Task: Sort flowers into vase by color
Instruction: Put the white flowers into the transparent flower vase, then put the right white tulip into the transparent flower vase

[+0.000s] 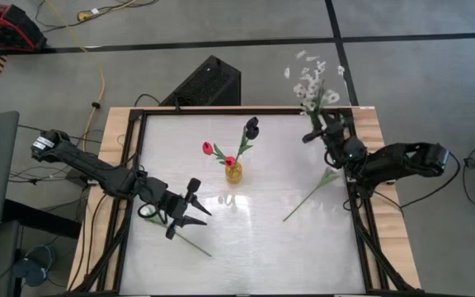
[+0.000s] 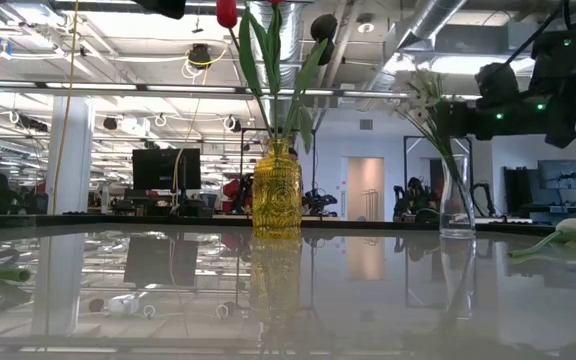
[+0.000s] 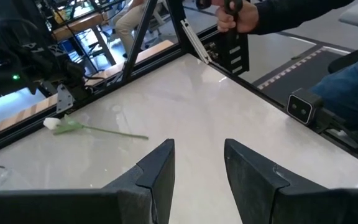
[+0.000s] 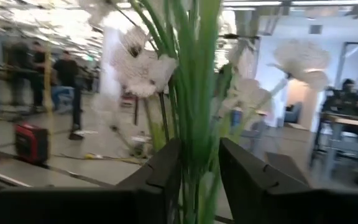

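White and shiny, the tabletop (image 1: 254, 239) is the biggest thing we see, with a wooden edge around it.

We see the left arm low on the left side. Its left gripper (image 1: 195, 204) hangs well above the tabletop with its fingers apart and nothing in them. A green stem (image 1: 190, 241) lies below it.

We see the right arm at the far right edge. The right gripper (image 4: 199, 168) has its fingers partly apart, one on each side of the green stems of the white flowers (image 1: 312, 82). We cannot tell if it squeezes them. Those white flowers stand in a clear glass vase (image 2: 456, 205) at the far right corner.

In the middle stands a yellow vase (image 1: 233, 172). It holds the red buds (image 1: 208, 148) and one dark bloom (image 1: 252, 127).

One white bud flower (image 1: 312, 192) lies flat on the tabletop near the right arm.

In the left wrist view, a person's hand (image 3: 236, 15) holds something dark past the far edge.
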Tool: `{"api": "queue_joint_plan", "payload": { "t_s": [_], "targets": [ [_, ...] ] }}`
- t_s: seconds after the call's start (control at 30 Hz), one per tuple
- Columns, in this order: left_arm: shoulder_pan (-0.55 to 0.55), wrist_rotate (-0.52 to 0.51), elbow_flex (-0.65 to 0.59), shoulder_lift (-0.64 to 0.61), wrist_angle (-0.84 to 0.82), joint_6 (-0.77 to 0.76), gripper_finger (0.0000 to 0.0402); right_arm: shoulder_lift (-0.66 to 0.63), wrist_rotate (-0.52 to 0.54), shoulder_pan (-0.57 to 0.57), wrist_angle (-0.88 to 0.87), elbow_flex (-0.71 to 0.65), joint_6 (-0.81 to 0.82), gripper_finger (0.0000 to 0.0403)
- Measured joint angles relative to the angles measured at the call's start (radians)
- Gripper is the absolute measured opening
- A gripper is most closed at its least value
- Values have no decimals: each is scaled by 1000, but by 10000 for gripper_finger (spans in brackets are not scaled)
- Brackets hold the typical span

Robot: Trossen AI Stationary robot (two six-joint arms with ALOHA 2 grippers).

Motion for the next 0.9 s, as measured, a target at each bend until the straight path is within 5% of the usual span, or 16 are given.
{"api": "queue_joint_plan", "payload": {
  "t_s": [0.5,0.9],
  "targets": [
    [5,2,0,0,-11,8,128,-12,358,200,-21,0,-246,156],
    [73,58,0,0,-7,6,128,-94,801,488,-31,80,-652,156]
  ]
}}
